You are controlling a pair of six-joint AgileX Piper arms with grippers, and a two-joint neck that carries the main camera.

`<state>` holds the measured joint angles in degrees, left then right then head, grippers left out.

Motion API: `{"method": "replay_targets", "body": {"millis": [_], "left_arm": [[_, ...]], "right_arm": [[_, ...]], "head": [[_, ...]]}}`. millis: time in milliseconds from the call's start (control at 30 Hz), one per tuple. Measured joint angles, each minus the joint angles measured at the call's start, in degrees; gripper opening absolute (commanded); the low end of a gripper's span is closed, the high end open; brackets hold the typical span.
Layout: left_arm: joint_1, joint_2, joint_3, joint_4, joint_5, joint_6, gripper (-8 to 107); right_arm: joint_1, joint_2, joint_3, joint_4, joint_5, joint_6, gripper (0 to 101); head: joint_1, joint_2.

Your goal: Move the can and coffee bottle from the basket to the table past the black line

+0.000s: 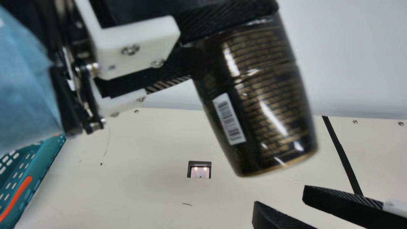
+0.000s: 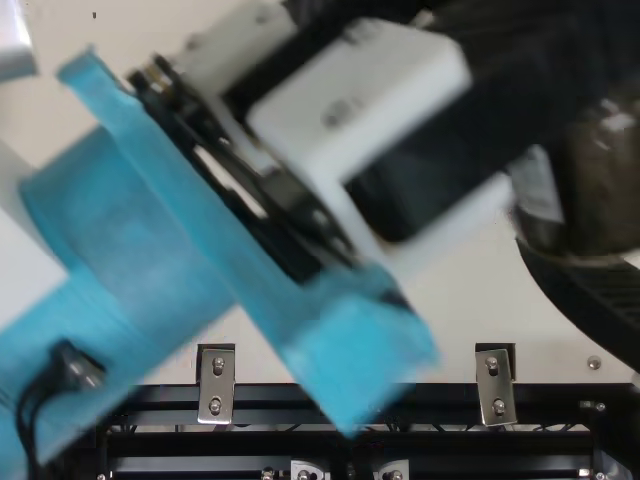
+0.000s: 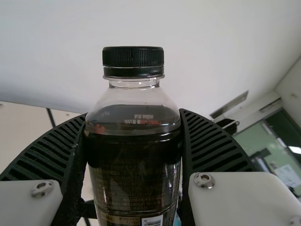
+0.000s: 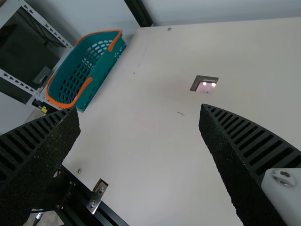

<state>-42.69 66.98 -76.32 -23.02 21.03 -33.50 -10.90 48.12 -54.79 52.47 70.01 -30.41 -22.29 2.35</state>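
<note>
Well, my left gripper (image 3: 133, 117) is clamped round the coffee bottle (image 1: 264, 95) over the table (image 1: 143, 143), its long axis aslant, base slanting down toward my right gripper (image 1: 280, 197), spread open and nearer the black line (image 1: 341, 154); a handover seems likely.

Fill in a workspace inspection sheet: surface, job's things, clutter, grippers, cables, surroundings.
Surface: cream table with black line and small dark marks.
Job's things: coffee bottle held tilted above the table; teal basket at the table's edge.
Clutter: small dark-framed square, use unclear.
Grippers: left shut on the bottle; right open.
Cables: black cable at the left arm's blue cover.
Surroundings: pale wall behind the table.
</note>
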Motion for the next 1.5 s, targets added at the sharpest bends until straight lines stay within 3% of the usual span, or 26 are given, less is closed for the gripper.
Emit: {"method": "replay_targets", "body": {"millis": [300, 567, 1033, 1300, 1500], "left_arm": [[8.37, -2.51, 3.50, -0.45, 1.75, 2.92, 10], [16.57, -4.62, 7.08, -8.02, 3.12, 10.34, 10], [33.95, -6.60, 14.99, -29.56, 9.86, 33.50, 10], [45.91, -6.00, 19.85, -45.58, 18.42, 46.10, 10], [54.54, -5.35, 25.02, -57.75, 26.64, 48.58, 10]], "right_arm": [[0.00, 0.00, 0.00, 0.00, 0.00, 0.00, 101], [0.00, 0.00, 0.00, 0.00, 0.00, 0.00, 101], [0.00, 0.00, 0.00, 0.00, 0.00, 0.00, 101], [0.00, 0.00, 0.00, 0.00, 0.00, 0.00, 101], [0.00, 0.00, 0.00, 0.00, 0.00, 0.00, 101]], "head": [[0.00, 0.00], [0.00, 0.00], [0.00, 0.00], [0.29, 0.00], [0.00, 0.00]]}}
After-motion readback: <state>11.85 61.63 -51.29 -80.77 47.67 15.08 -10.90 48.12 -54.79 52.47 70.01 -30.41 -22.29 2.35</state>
